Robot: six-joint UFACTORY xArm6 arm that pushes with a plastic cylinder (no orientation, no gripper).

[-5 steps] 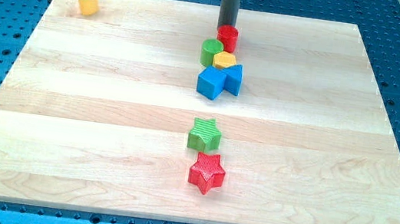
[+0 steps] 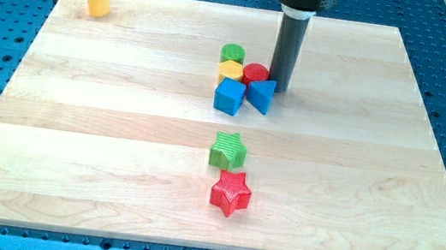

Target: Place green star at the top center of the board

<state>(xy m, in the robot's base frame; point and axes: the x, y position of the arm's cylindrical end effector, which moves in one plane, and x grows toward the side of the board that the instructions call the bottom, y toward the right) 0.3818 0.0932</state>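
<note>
While my tip [image 2: 279,90] sits at the view's right of the cluster, touching or nearly touching the blue triangle [image 2: 261,95] and red cylinder [image 2: 255,74], the end effector is a bare rod, grasping nothing. Green star [image 2: 228,150] sits mid-worktop [image 2: 119,129], above the red star [image 2: 230,192]. Best route: get between the stars, push up, skirting the cluster.

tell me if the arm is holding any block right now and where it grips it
Nothing is held: the arm ends in a plain rod. My tip rests on the board just right of the red cylinder, far above the green star.
</note>
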